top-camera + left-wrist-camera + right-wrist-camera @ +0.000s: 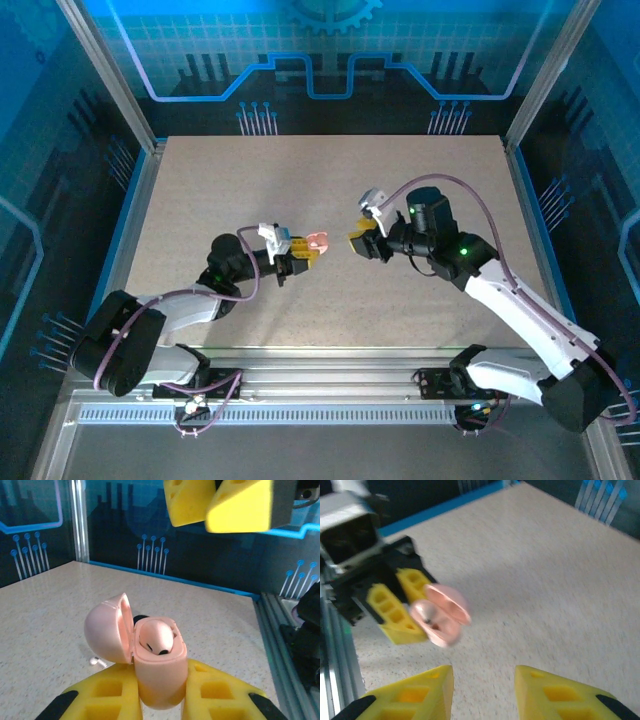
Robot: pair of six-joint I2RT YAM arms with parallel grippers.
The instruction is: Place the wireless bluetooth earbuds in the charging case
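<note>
My left gripper (303, 256) is shut on the charging case (317, 241), a pale pink round case held above the table. Seen from the left wrist, the case (160, 675) sits between the yellow fingers (107, 695) with its lid (106, 630) swung open to the left. One pink earbud (156, 636) rests in the case. A small pale stemmed piece (95, 661), perhaps the other earbud, lies on the table behind the lid. My right gripper (358, 243) faces the case from the right, open and holding nothing. In the right wrist view the gripper (484, 685) points at the blurred case (442, 617).
A small black object (141, 617) peeks out behind the case. The speckled tabletop (330, 190) is bounded by a metal rail (330, 365) at the near edge and blue-lit enclosure walls (330, 90) at the back and sides.
</note>
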